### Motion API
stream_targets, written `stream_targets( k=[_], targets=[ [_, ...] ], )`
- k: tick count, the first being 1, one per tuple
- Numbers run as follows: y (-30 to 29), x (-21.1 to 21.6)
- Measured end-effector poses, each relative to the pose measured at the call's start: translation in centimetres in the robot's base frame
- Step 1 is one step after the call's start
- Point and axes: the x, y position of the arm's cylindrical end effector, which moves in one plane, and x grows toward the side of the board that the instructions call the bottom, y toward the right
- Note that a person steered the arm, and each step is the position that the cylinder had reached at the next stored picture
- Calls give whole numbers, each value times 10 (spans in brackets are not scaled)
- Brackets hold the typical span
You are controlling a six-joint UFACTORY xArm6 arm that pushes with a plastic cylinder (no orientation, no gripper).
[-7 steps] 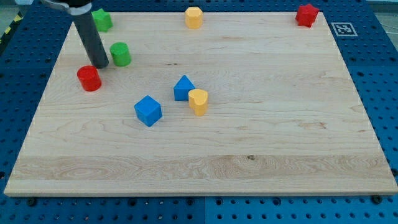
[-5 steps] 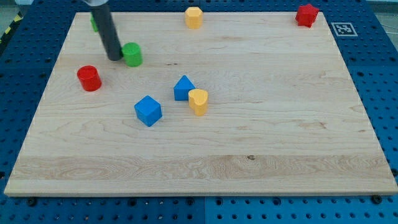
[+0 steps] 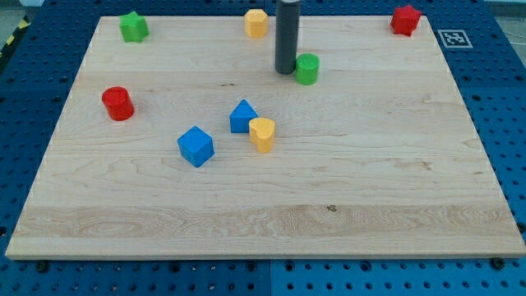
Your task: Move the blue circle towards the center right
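My tip [image 3: 286,72] rests on the board in the upper middle, touching the left side of a green cylinder [image 3: 307,69]. No round blue block shows. Two blue blocks lie below and left of the tip: a blue cube [image 3: 196,146] and a blue peaked block [image 3: 242,116]. A yellow heart-shaped block [image 3: 262,134] touches the peaked block's lower right. Both blue blocks are well apart from the tip.
A red cylinder [image 3: 117,104] sits at the left. A green star [image 3: 131,26] is at the top left, a yellow hexagon [image 3: 256,22] at the top middle, a red star [image 3: 405,19] at the top right. The wooden board [image 3: 370,189] lies on a blue pegboard.
My tip has swept from the left side to the upper middle, pushing the green cylinder rightwards with it. The other blocks have not moved.
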Motion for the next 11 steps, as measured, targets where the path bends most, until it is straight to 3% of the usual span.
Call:
stream_targets(
  k=[3, 9, 11],
  targets=[
    [92, -1],
    [99, 76],
    [125, 107]
  ],
)
